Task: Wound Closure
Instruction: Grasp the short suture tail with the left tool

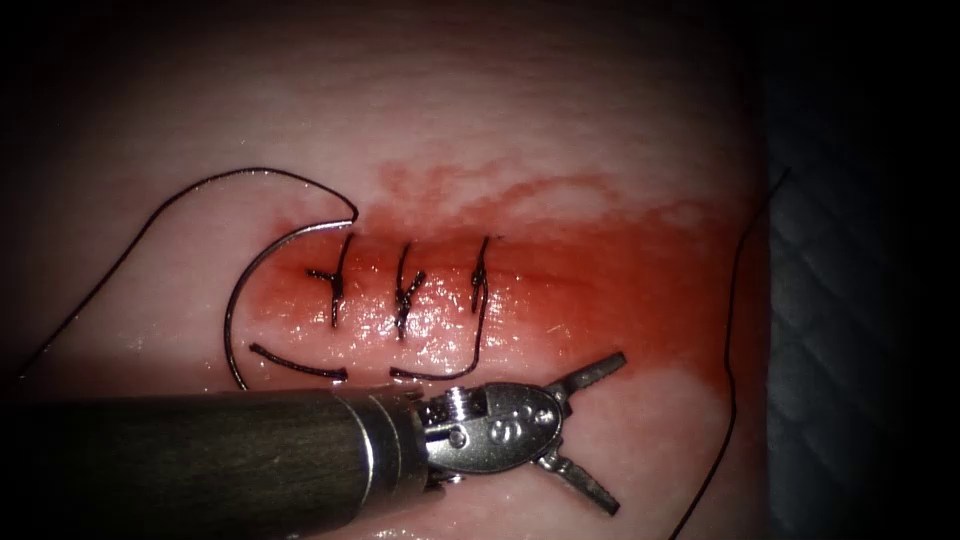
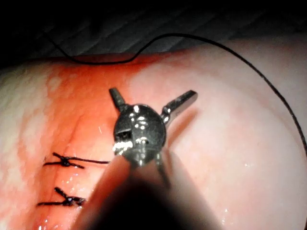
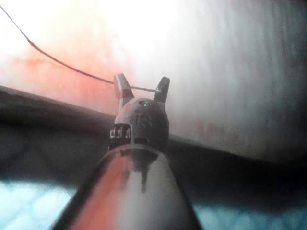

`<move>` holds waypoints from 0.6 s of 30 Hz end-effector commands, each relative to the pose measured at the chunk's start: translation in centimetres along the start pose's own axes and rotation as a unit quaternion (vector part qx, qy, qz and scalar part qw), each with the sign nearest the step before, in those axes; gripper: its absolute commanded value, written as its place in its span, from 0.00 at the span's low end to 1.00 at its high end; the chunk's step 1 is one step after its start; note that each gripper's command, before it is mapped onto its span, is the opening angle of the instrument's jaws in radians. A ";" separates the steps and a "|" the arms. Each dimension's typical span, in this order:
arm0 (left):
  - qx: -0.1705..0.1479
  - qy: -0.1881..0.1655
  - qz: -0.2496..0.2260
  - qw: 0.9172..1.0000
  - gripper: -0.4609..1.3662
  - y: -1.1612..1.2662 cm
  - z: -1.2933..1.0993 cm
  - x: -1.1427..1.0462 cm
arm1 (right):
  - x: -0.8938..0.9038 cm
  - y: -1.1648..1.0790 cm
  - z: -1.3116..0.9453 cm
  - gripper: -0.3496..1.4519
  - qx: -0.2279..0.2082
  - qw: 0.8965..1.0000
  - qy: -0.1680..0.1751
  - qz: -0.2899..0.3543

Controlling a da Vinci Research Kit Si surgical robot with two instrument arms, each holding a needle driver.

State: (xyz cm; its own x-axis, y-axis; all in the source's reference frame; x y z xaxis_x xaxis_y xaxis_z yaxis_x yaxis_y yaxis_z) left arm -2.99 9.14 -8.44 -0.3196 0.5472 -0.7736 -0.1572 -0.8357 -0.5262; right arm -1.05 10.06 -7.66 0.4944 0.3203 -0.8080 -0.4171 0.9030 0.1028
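Left claw (image 1: 598, 432) wide, empty; needle (image 1: 262, 262) well apart (flat on tissue (image 1: 560, 120), left of stitches)

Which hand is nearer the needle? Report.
Left. The left hand, open, empty, is below the stitches, right of the needle lying on tissue; the right hand, open, straddles thread near the tissue's edge.
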 end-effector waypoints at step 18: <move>-0.012 0.041 -0.013 0.999 0.73 -0.52 -1.26 0.64 | 0.46 -0.34 0.49 0.76 0.082 0.995 0.047 -0.005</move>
State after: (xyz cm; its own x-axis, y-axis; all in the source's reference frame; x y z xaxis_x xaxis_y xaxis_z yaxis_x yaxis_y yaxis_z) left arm -1.88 9.98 -9.11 -0.2397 0.5697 -0.7862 -0.1399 -0.8216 -0.5527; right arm -0.26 10.04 -7.80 0.4175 0.2919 -0.8605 -0.2778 0.9427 0.1850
